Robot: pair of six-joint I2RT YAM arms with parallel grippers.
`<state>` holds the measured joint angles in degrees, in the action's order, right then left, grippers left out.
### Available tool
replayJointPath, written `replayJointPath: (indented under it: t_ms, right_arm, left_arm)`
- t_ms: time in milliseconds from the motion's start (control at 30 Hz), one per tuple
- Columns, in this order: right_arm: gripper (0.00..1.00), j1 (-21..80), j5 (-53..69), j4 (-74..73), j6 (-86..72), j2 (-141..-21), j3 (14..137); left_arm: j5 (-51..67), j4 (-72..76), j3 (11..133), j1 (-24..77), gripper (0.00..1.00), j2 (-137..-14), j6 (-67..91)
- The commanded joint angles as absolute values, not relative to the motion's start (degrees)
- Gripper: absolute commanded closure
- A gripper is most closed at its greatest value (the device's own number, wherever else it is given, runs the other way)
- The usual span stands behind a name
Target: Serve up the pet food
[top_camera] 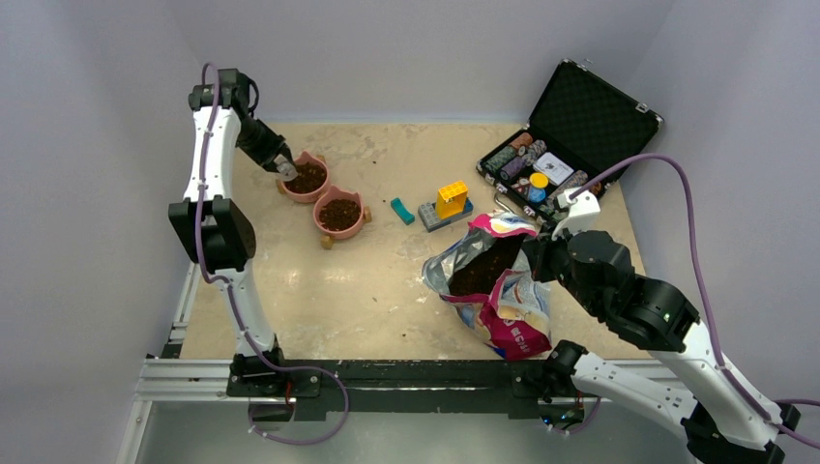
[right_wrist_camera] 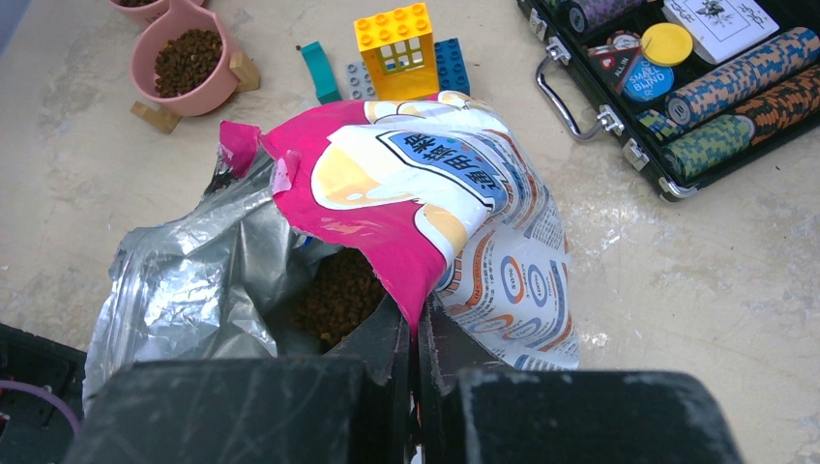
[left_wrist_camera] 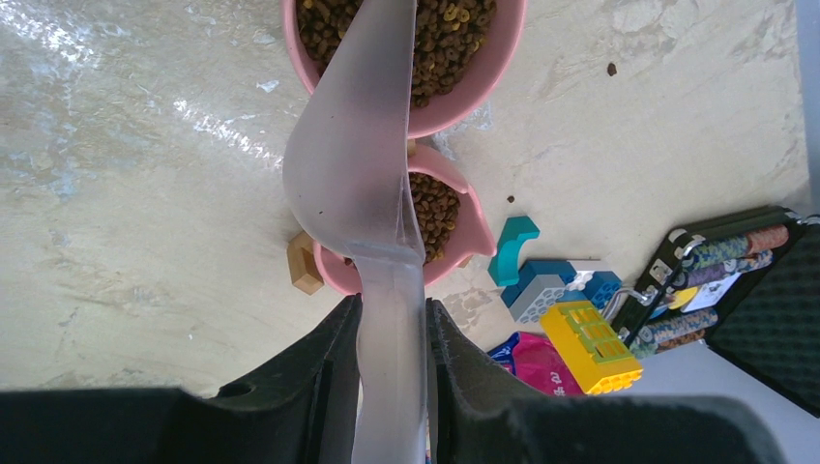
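Note:
Two pink bowls stand at the back left: the far bowl (top_camera: 307,178) and the near bowl (top_camera: 339,214), both holding brown kibble (left_wrist_camera: 440,34). My left gripper (top_camera: 280,164) is shut on the handle of a translucent scoop (left_wrist_camera: 358,164), whose cup hangs over the far bowl (left_wrist_camera: 483,87). The pink-and-blue pet food bag (top_camera: 493,280) lies open at centre right, kibble (right_wrist_camera: 338,295) showing inside its silver lining. My right gripper (right_wrist_camera: 416,333) is shut on the bag's pink upper edge (right_wrist_camera: 406,246) and holds the mouth open.
An open black case (top_camera: 571,145) of poker chips sits at the back right. A yellow and blue toy brick stack (top_camera: 447,205) and a teal piece (top_camera: 401,210) lie between the bowls and the case. Loose kibble crumbs dot the beige table (top_camera: 367,290).

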<state>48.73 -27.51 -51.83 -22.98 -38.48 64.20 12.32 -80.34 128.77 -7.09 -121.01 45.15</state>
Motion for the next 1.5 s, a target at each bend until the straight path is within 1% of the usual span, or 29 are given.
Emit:
replayJointPath:
  t_ms: [0,333,400,467,567,667,733,800,867,1000,1067,1167,1267,1467]
  right_arm:
    - [1.00,48.9,-27.2,-52.1,-23.5,-37.6,64.7]
    - [1.00,48.9,-26.7,-51.6,-23.0,-38.6,65.1]
    - [1.00,48.9,-26.5,-51.6,-23.0,-38.7,65.3]
    - [1.00,48.9,-26.5,-51.6,-23.0,-38.9,65.5]
    - [1.00,48.9,-26.8,-51.3,-21.8,-39.6,65.9]
    - [1.00,48.9,-28.0,-49.9,-19.5,-40.8,66.4]
    - [1.00,48.9,-28.7,-48.6,-17.6,-42.0,66.8]
    - [1.00,48.9,-28.6,-47.4,-15.8,-43.5,67.5]
    - [1.00,48.9,-28.3,-46.7,-14.7,-44.8,68.5]
    - [1.00,48.9,-26.1,-45.1,-14.0,-45.8,68.9]
    - [1.00,48.8,-25.3,-45.0,-14.0,-46.0,69.1]
    - [1.00,48.9,-24.8,-45.2,-14.5,-45.4,69.2]
    - [1.00,48.9,-24.1,-45.5,-15.1,-44.2,69.1]
    - [1.00,48.8,-23.1,-46.5,-17.2,-41.9,68.0]
  left_arm:
    - [8.4,-84.1,133.4,-5.9,1.00,-121.1,43.1]
    - [5.2,-87.0,135.2,-4.4,1.00,-119.2,39.2]
    - [9.7,-86.6,134.8,-3.8,1.00,-117.6,37.7]
    - [18.8,-83.5,132.2,-3.5,1.00,-113.9,35.8]
    - [29.9,-78.1,125.2,-2.8,1.00,-105.3,33.4]
    - [36.0,-73.4,116.9,-0.7,1.00,-96.1,33.9]
    - [39.6,-70.5,111.0,3.1,1.00,-90.7,36.0]
    - [41.4,-67.9,106.1,9.1,1.00,-86.2,39.2]
    - [41.4,-68.2,104.9,16.4,1.00,-83.6,40.2]
    - [33.9,-72.9,106.9,28.2,1.00,-80.2,41.3]
    - [28.5,-74.8,106.6,31.2,1.00,-78.8,41.3]
    - [19.2,-76.3,101.0,32.7,1.00,-76.4,41.0]
    - [12.1,-69.6,89.0,33.7,1.00,-73.1,40.9]
    - [0.4,-45.8,62.8,34.6,1.00,-66.2,36.7]
